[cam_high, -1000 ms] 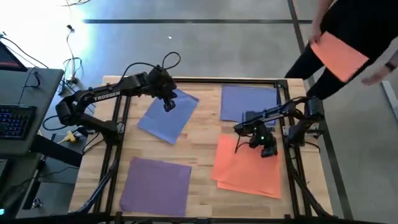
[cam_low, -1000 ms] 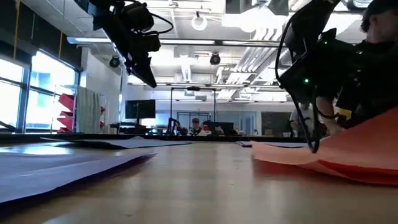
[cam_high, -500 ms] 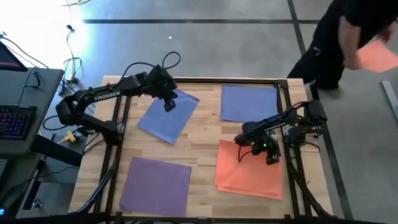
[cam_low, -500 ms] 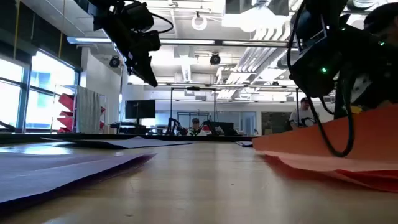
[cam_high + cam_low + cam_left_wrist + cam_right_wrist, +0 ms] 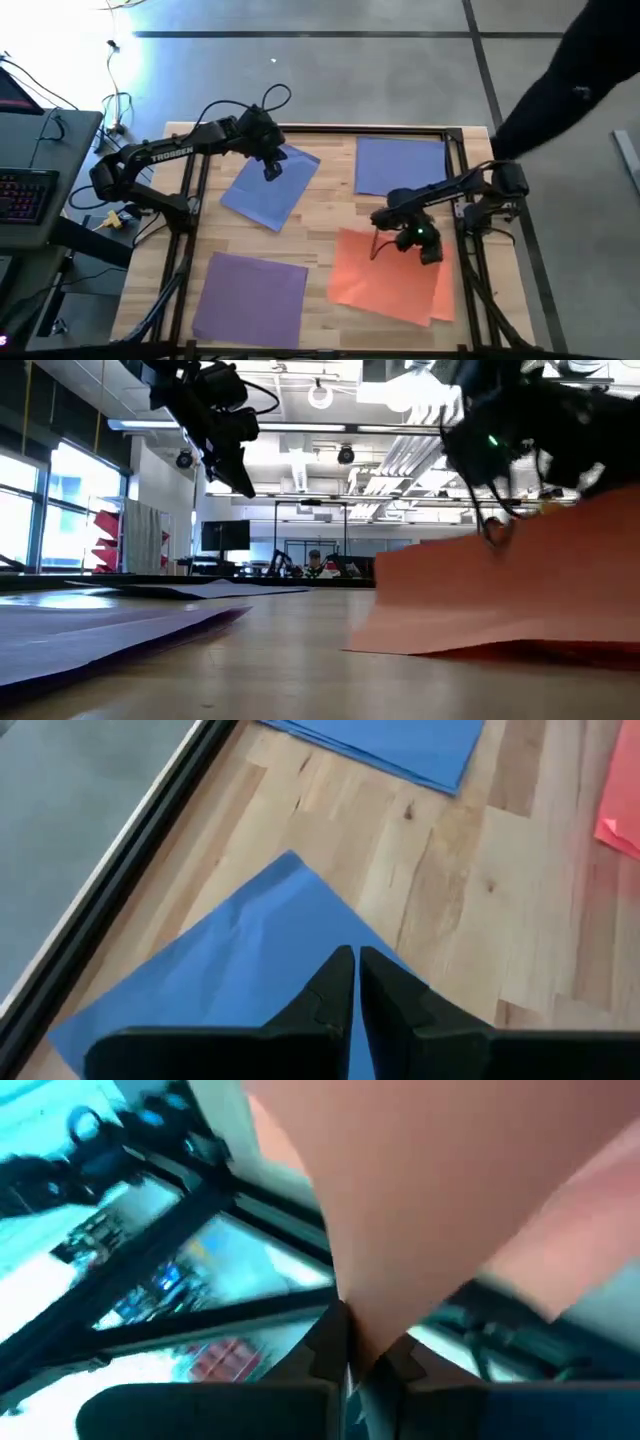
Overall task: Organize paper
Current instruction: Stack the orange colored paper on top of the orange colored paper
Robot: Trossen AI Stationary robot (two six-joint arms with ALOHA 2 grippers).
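Observation:
The paper lies in several sheets on the wooden table. A tilted blue sheet [image 5: 268, 186] lies at the far left, with my left gripper [image 5: 272, 168] shut in the air above it [image 5: 356, 955]. Another blue sheet [image 5: 400, 165] lies at the far right and a purple one [image 5: 250, 298] at the near left. At the near right, my right gripper [image 5: 377, 246] is shut on the top orange sheet [image 5: 385, 285]. That sheet lies over a second orange sheet [image 5: 443, 300]. My right gripper pinches the top orange sheet between its two fingers at its far edge [image 5: 352, 1302], near the right corner. The fingers slant down from the far right. The far part [image 5: 500, 575] is raised off the table; the near edge [image 5: 470, 650] still rests below.
A person in dark clothes [image 5: 560, 90] stands beyond the table's far right corner. A black frame [image 5: 300, 129] runs along the table's edges. A keyboard and a desk [image 5: 30, 190] stand left of the table. Bare wood [image 5: 320, 230] shows in the middle.
My right gripper has risen and moved a little toward the table's left edge. It has lifted the far part of the top orange sheet and slid the sheet leftward off the one beneath. The person has carried another orange sheet away, out of view.

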